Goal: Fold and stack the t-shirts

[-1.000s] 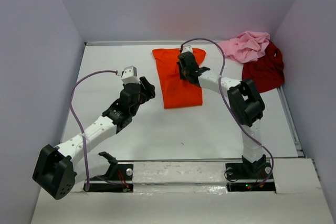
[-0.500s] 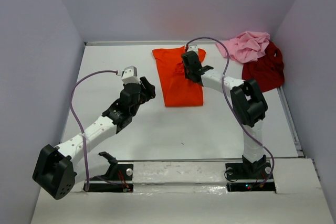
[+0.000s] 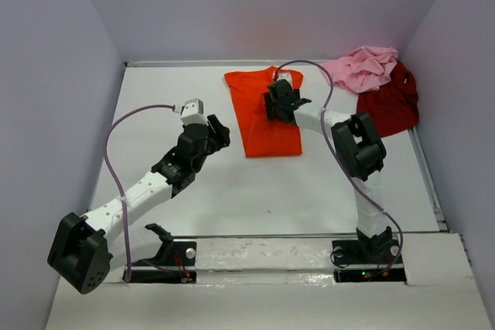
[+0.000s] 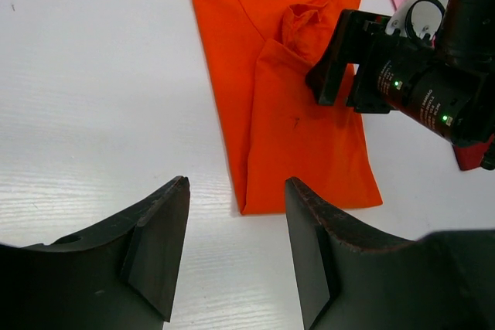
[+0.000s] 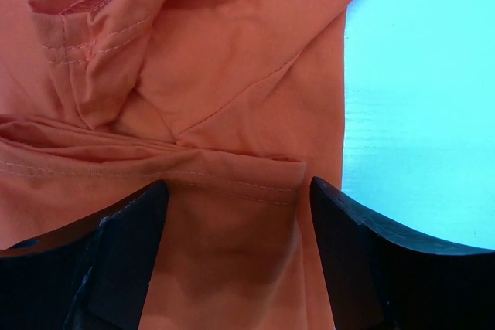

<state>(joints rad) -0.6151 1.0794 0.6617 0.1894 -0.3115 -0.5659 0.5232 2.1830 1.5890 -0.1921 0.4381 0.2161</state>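
Nearest, and just to the left of the orange t-shirt's near end, the left gripper (image 3: 216, 130) hangs above the bare white table (image 3: 271, 191); its fingers are spread and hold nothing; its wrist view looks along the cloth from the near end.

The orange t-shirt (image 3: 263, 133) lies flat in the far middle of the table as a long narrow strip, seemingly folded lengthwise already; its near edge is a fairly straight fold, while its far end is rumpled where a sleeve and seams bunch up.

Over that far half sits the right gripper (image 3: 280, 104); its wrist view shows both fingers spread with creased cloth beneath them, pinching nothing.

The shirt looks light, soft and limp; it should sag from any hold and drag on the table rather than keep its shape; I judge the near corners the best places to pinch, taking all layers together, one corner per gripper.

The right forearm crosses beside the orange t-shirt's right edge, and its purple cable (image 3: 329, 86) loops above the far end; both could snag a lifted fold.

Beyond and to the right of the orange t-shirt, the pink t-shirt (image 3: 362, 67) and the dark red t-shirt (image 3: 390, 102) lie crumpled, touching each other, against the far right wall.
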